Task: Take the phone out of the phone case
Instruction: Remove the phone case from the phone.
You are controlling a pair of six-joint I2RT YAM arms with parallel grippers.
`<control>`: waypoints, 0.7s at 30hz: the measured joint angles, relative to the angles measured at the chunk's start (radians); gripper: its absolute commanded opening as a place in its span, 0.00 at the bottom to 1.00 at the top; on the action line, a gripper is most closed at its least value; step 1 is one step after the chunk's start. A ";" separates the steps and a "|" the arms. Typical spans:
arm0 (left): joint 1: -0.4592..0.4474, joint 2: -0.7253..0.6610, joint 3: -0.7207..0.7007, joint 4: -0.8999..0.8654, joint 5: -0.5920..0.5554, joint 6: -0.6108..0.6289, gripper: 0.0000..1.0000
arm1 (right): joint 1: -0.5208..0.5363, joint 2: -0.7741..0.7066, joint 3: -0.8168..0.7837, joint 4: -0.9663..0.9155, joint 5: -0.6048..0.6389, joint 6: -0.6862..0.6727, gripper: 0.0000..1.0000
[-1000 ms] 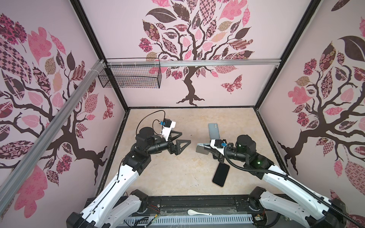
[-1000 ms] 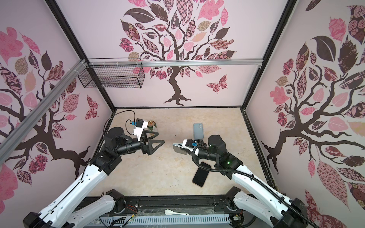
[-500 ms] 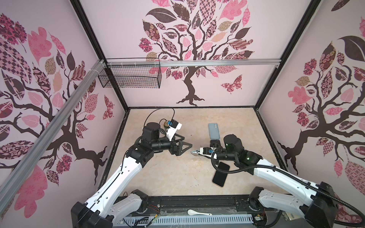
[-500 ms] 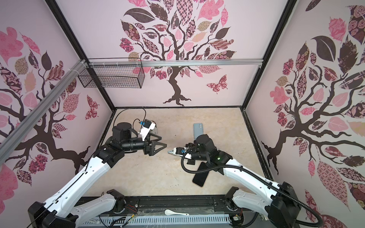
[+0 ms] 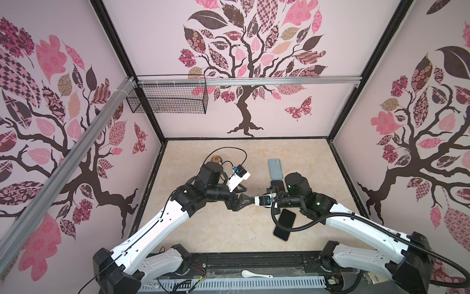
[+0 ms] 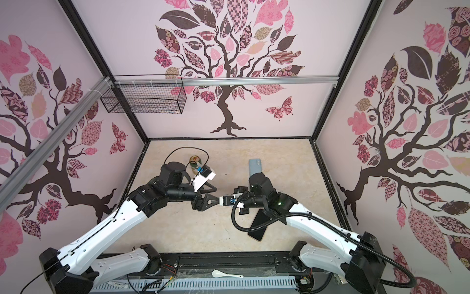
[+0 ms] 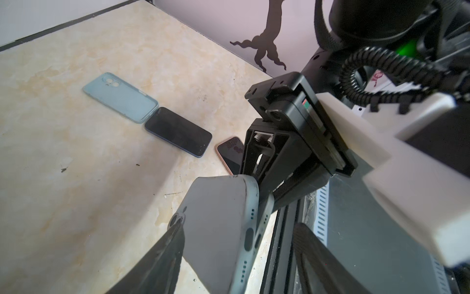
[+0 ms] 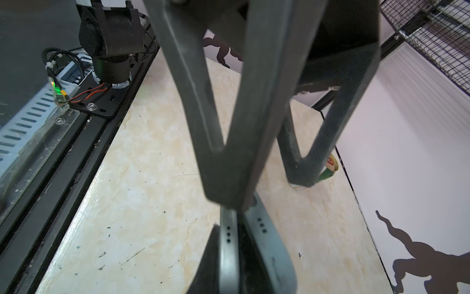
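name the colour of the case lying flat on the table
The case is pale blue; the left wrist view shows it best.

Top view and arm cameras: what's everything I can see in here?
table: one, beige marble pattern, booth floor
empty case: one, light blue, flat, far right
bare phone: one, dark, end-on to the empty case
front phone: one, dark, pale edge, near right
cased phone: one, grey-blue, in the air between the grippers
round tin: one, green and gold, far left
wire basket: one, black, on the wall rail
spoon: one, white, front rail
left gripper: black, open around cased phone
right gripper: black, shut on cased phone
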 measured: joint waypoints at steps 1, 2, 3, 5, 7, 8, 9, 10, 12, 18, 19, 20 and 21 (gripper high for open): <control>-0.007 0.008 0.000 0.000 -0.006 0.002 0.64 | 0.003 0.001 0.000 -0.002 0.000 -0.002 0.00; -0.011 0.015 0.001 0.000 -0.011 0.001 0.62 | 0.005 0.002 0.000 -0.005 -0.002 -0.003 0.00; -0.014 0.020 0.001 0.000 -0.014 0.001 0.59 | 0.008 0.002 0.000 -0.006 -0.003 -0.003 0.00; -0.015 0.030 0.004 0.000 -0.020 0.003 0.55 | 0.011 0.005 0.000 -0.006 -0.004 -0.003 0.00; -0.015 0.034 0.006 0.001 -0.022 0.003 0.54 | 0.013 0.008 0.000 -0.006 -0.005 -0.003 0.00; -0.015 0.036 0.008 0.000 -0.022 0.003 0.53 | 0.015 0.008 0.000 -0.006 -0.006 -0.003 0.00; -0.015 0.038 0.010 0.001 -0.022 0.003 0.51 | 0.015 0.008 0.000 -0.007 -0.007 -0.003 0.00; -0.015 0.038 0.010 0.002 -0.021 0.003 0.51 | 0.016 0.008 0.000 -0.007 -0.008 -0.003 0.00; -0.015 0.040 0.010 0.002 -0.021 0.004 0.51 | 0.016 0.008 0.002 -0.007 -0.011 -0.003 0.00; -0.022 0.054 0.010 0.002 -0.011 0.013 0.51 | 0.018 0.008 0.002 -0.006 -0.015 0.002 0.00; -0.024 0.055 0.010 0.002 -0.010 0.017 0.52 | 0.018 0.008 0.002 -0.007 -0.017 0.002 0.00; -0.025 0.056 0.010 0.002 -0.009 0.020 0.51 | 0.019 0.008 0.002 -0.008 -0.018 0.002 0.00; -0.027 0.055 0.010 0.002 -0.009 0.023 0.51 | 0.021 0.008 0.002 -0.008 -0.020 0.003 0.00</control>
